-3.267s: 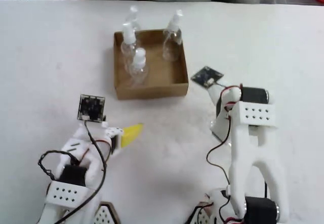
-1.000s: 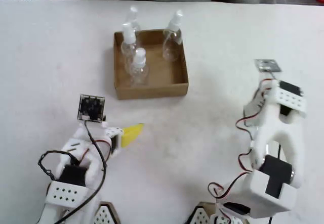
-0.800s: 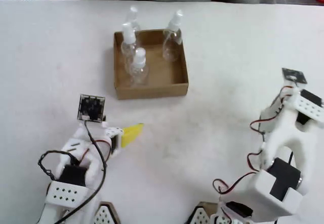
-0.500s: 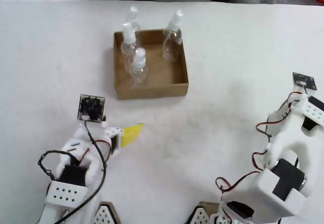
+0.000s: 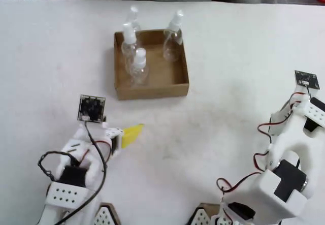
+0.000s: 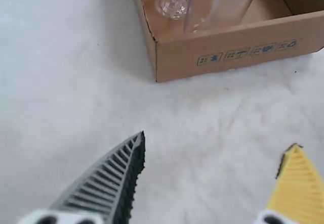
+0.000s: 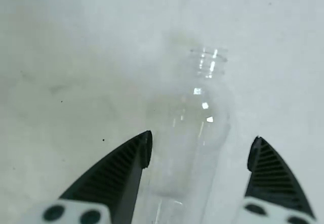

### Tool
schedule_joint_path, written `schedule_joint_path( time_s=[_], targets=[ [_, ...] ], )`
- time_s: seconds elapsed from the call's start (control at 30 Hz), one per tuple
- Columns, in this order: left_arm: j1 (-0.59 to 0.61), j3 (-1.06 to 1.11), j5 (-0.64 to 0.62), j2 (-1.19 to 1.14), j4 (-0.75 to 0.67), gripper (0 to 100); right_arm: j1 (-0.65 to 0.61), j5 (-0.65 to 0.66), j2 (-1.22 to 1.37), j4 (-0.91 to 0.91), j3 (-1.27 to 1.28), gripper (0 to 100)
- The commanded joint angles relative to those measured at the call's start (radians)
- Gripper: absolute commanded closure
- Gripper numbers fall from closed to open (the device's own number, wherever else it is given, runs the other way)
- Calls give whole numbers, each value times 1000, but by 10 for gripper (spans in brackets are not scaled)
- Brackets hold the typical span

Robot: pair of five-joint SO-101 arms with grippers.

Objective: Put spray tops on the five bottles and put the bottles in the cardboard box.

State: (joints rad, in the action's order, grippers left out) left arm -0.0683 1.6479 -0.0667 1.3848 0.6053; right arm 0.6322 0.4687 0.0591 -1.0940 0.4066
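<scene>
The cardboard box (image 5: 179, 78) stands at the table's far middle. Four clear bottles with white spray tops stand in it: one (image 5: 129, 41) at the far left, one (image 5: 138, 66) nearer, one (image 5: 173, 41) at the far right. The fourth topped bottle (image 5: 133, 15) stands just inside the box's far wall. A clear bottle without a top (image 7: 195, 128) lies on the table between the fingers of my open right gripper (image 7: 202, 136). The right arm (image 5: 292, 133) is at the table's right edge. My left gripper (image 6: 217, 139) is open and holds nothing, a short way in front of the box (image 6: 228, 52).
The white table (image 5: 228, 42) is bare around the box. The left arm (image 5: 76, 169) sits at the near left with its yellow finger (image 5: 133, 133) pointing toward the box.
The right arm has swung from beside the box's near right corner out to the table's right edge. The left arm and the bottles in the box have kept still.
</scene>
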Motion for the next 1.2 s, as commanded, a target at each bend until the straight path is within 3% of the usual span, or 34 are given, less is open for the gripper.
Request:
schedule_joint_path(
  time_s=[0.0,0.23,0.53,0.67,1.17],
  targets=[
    [7,-5,14,8,9,596,-4,0,31,18,-14,723],
    [5,-5,14,8,9,596,-5,-77,104,125,-15,723],
    [5,-5,14,8,8,596,-22,-91,28,62,-15,723],
    [5,-5,14,8,8,596,-22,-176,-27,54,-15,723],
    [7,-5,14,8,9,596,-31,-187,97,139,-23,723]
  ],
)
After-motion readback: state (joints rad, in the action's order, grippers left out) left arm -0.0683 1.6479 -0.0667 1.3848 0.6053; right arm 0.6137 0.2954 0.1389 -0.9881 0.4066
